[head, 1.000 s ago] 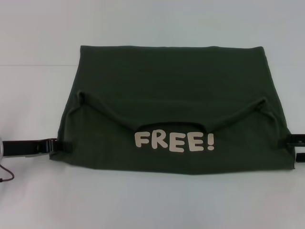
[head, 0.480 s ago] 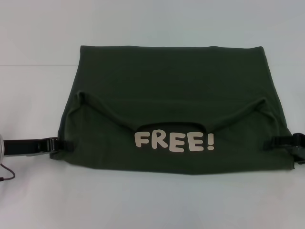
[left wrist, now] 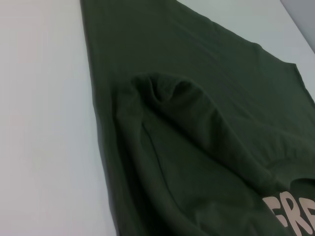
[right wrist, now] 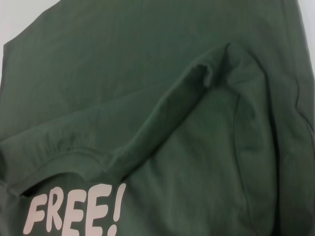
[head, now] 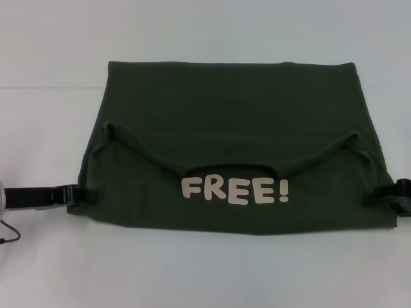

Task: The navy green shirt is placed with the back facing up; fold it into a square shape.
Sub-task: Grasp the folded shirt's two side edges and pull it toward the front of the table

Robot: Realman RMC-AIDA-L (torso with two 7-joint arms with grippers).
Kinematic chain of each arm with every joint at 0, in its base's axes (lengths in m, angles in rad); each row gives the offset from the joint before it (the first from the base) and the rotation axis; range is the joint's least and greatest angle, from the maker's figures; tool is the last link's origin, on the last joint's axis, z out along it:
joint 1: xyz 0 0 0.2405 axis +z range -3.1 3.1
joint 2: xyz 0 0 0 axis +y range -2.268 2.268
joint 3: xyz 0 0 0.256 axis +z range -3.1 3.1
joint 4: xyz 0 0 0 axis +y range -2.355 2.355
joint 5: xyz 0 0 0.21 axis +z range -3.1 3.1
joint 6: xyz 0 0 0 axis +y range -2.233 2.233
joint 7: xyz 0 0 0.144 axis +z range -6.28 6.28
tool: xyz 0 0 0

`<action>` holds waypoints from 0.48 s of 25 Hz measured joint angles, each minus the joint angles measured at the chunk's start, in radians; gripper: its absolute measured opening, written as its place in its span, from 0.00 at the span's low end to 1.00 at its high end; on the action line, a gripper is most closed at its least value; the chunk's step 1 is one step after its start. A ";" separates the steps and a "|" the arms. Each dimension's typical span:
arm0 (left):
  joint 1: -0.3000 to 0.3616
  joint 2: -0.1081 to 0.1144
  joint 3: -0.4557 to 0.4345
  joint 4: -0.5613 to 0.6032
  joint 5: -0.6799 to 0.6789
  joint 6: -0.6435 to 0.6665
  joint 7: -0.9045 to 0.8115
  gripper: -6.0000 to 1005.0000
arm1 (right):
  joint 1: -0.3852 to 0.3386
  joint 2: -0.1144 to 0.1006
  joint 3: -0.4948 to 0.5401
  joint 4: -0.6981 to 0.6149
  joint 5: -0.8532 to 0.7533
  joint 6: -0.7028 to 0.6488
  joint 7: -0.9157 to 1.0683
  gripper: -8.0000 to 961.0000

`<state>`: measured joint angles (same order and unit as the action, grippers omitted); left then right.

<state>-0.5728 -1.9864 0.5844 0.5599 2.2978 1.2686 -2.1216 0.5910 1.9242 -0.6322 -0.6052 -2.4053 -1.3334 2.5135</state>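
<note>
The navy green shirt (head: 231, 109) lies flat on the white table, its upper part folded up away from me so the cream "FREE!" letters (head: 234, 190) face up. My left gripper (head: 87, 195) sits low at the shirt's left edge, just over the cloth. My right gripper (head: 376, 194) is at the right edge, also reaching onto the cloth. The left wrist view shows the shirt (left wrist: 197, 98) with a bunched sleeve fold. The shirt (right wrist: 147, 73) fills the right wrist view, with the lettering at one corner. Neither wrist view shows a gripper.
The white table (head: 205, 32) extends around the shirt on all sides. A thin dark cable (head: 6, 231) hangs by my left arm at the picture's left edge.
My right gripper has moved inward from the right border onto the shirt's right edge. The left gripper and the shirt have stayed put.
</note>
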 joint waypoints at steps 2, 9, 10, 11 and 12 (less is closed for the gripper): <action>0.000 0.000 0.000 0.000 0.000 0.000 0.000 0.05 | 0.000 0.000 0.000 0.000 0.000 0.000 0.000 0.62; -0.001 -0.001 -0.001 0.000 0.000 0.000 -0.001 0.05 | 0.000 -0.001 0.000 -0.001 0.000 0.000 -0.003 0.35; -0.001 -0.002 -0.001 0.000 0.000 0.000 -0.001 0.05 | 0.000 -0.001 0.000 -0.001 0.000 0.000 -0.004 0.30; -0.002 -0.002 0.000 0.000 0.000 0.000 -0.001 0.05 | 0.001 -0.001 0.000 -0.001 0.000 0.000 -0.005 0.25; -0.002 -0.001 0.001 0.000 0.000 0.000 0.000 0.05 | 0.001 -0.001 0.000 -0.001 0.000 -0.001 -0.006 0.21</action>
<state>-0.5748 -1.9879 0.5851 0.5598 2.2978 1.2686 -2.1220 0.5923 1.9236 -0.6319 -0.6060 -2.4053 -1.3345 2.5077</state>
